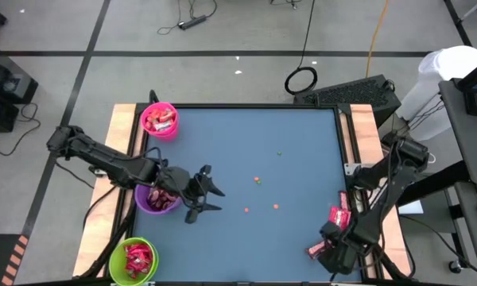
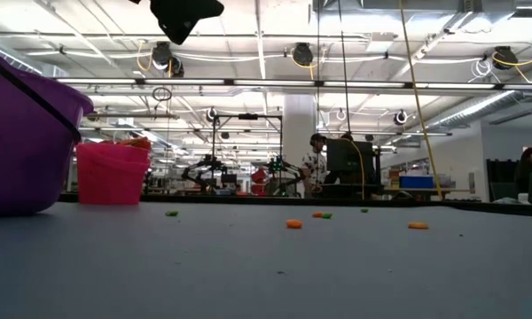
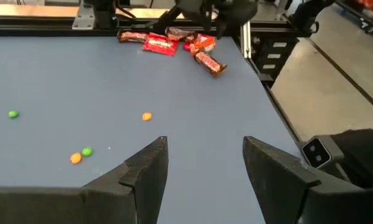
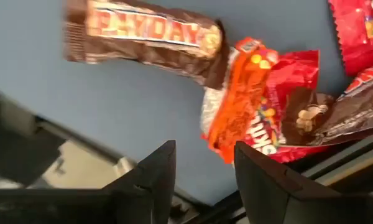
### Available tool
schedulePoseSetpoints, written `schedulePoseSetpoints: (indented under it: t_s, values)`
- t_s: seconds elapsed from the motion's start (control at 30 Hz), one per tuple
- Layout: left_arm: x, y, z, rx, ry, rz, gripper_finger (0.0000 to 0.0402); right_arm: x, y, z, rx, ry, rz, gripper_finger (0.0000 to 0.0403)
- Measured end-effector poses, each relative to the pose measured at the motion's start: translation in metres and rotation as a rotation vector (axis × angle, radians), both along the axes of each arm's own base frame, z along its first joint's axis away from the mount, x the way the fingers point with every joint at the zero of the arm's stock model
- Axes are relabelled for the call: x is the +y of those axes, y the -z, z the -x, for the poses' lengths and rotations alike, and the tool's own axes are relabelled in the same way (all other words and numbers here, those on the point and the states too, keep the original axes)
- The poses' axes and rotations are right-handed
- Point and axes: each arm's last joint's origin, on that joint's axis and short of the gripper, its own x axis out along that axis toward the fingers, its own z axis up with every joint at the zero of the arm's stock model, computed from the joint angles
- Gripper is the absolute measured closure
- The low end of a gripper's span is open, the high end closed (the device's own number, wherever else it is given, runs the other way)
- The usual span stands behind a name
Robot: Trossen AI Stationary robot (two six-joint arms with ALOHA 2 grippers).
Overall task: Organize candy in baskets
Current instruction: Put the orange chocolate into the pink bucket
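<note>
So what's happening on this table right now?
A two-armed robot is sorting wrapped candy into three tubs. The right gripper hovers open over the remaining candy pile at the table's right edge, holding nothing. The left gripper waits open and empty beside the purple tub. The pink tub and green tub already hold candy.

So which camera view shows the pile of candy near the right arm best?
The right wrist view: the candy pile fills the picture and the wrappers' print shows. The high view shows it small beside the right gripper. The left wrist view shows it far off. The low view misses it.
</note>
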Motion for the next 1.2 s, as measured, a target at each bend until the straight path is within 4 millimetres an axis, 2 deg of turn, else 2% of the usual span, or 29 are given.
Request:
schedulePoseSetpoints:
  t_s: [0.23, 0.4, 0.57, 0.73, 0.83, 1.07, 1.2]
  values:
    - [0.0, -0.004, -0.001, -0.041, -0.003, 0.011, 0.0189, 0.006, 0.024, 0.0, 0.055, -0.047, 0.093, 0.0252]
    - [0.0, -0.003, -0.002, -0.041, -0.01, 0.008, 0.0189, 0.014, 0.043, -0.001, 0.113, -0.14, 0.089, 0.0253]
    - [-0.001, -0.005, -0.003, -0.063, -0.013, 0.014, 0.0189, 0.016, 0.047, -0.003, 0.116, -0.164, 0.064, 0.0293]
    - [-0.001, -0.006, -0.003, -0.073, -0.017, 0.018, 0.0189, 0.014, 0.04, -0.001, 0.095, -0.164, 0.064, 0.0355]
    - [0.001, -0.005, -0.003, -0.058, -0.076, 0.014, 0.0189, 0.016, 0.028, -0.004, 0.062, -0.16, 0.041, 0.0379]
    - [0.004, -0.002, -0.004, -0.045, -0.179, -0.002, 0.0189, 0.021, -0.01, -0.013, -0.1, -0.168, 0.076, 0.0388]
    - [0.003, 0.003, -0.006, -0.028, -0.184, -0.013, 0.0189, 0.025, -0.024, -0.019, -0.215, -0.183, 0.122, 0.0388]
